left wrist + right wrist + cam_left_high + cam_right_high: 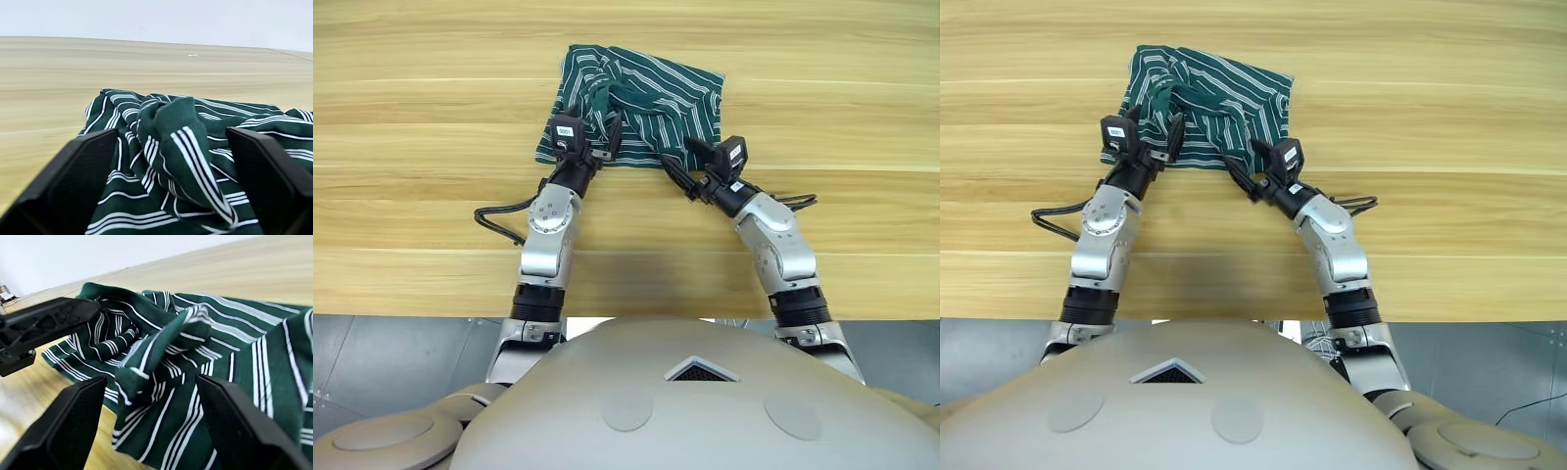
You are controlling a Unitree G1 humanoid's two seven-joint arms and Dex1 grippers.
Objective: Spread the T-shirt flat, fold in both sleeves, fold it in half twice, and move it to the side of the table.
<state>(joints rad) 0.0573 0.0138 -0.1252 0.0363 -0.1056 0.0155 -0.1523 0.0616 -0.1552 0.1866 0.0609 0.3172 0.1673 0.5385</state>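
While the T-shirt lies bunched in a rough rectangle at the far middle of the table, with folds heaped on its left half and no sleeve laid out, the job looks to be at its first step: spreading flat. Left gripper sits at the shirt's near-left edge. Its jaws stand wide apart, and the left wrist view has a raised ridge of striped cloth between them, not pinched. Right gripper sits at the near-right edge, low over the hem. Its jaws are only part open, with a standing fold between them in the right wrist view and nothing gripped. My reading is that both are poised to take hold. The next move calls for each to close on a single layer at the near hem or a corner, then draw outward — one left, one right — so the bundle opens. The heaped left side is layered, so a pinch there may well catch several thicknesses and drag the lump instead of unfolding it. Count — one T-shirt, two grippers, one table.
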